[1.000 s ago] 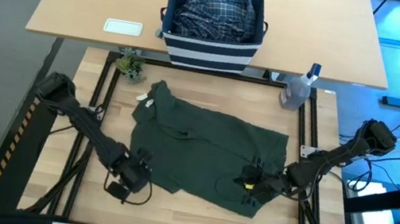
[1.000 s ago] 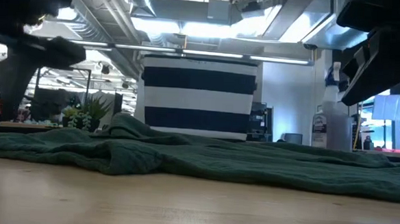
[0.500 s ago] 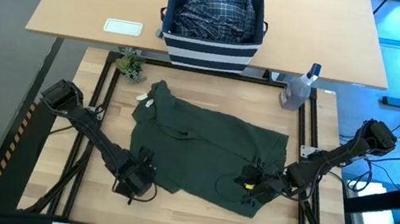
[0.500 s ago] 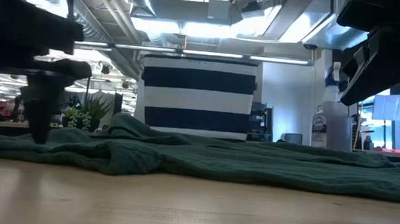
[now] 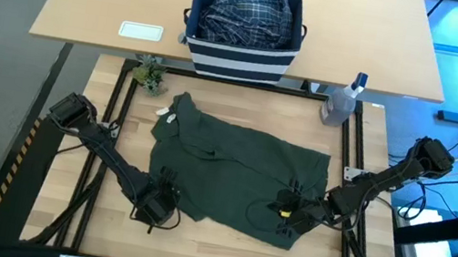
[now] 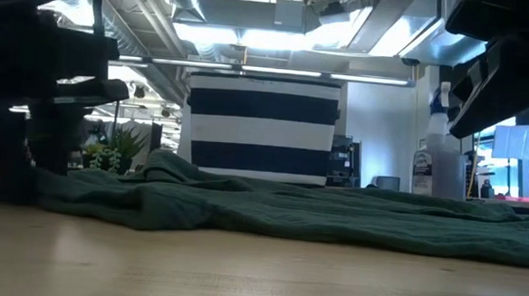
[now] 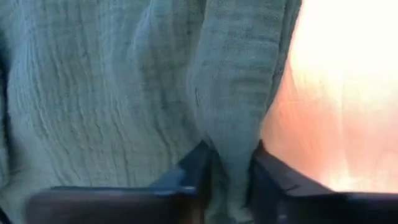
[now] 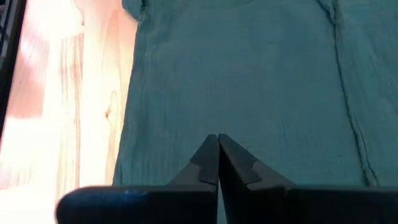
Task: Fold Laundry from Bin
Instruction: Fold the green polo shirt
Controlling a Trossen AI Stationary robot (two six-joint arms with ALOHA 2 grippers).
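The dark olive-green garment [image 5: 236,171] lies spread flat on the wooden table, and also shows in the low view [image 6: 270,212]. My left gripper [image 5: 164,203] is down at its near-left corner, closing on a ridge of the cloth. My right gripper [image 5: 289,214] is shut, over the garment's near-right part [image 8: 249,93]. The striped navy bin [image 5: 241,52] stands on the far table. The blue-and-white plaid shirt [image 5: 248,7] is heaped in it. The black garment is hidden. My left gripper has a raised fold [image 7: 231,155] of the olive garment between its two fingers [image 7: 194,171], close to the garment's edge beside the bare wood. The fingers come from above, pointing down. The cloth around the fold lies on the table. My right gripper: its shut fingertips do not touch the cloth.
A clear spray bottle [image 5: 341,100] stands at the table's far right corner and a small plant [image 5: 150,73] at its far left corner. A white card [image 5: 140,30] lies on the far table left of the bin. Bare wood shows along the near edge [image 5: 219,247].
My left gripper has gone a little toward the table's right and far edges and come down onto the garment's near-left corner. The garment lies as before.
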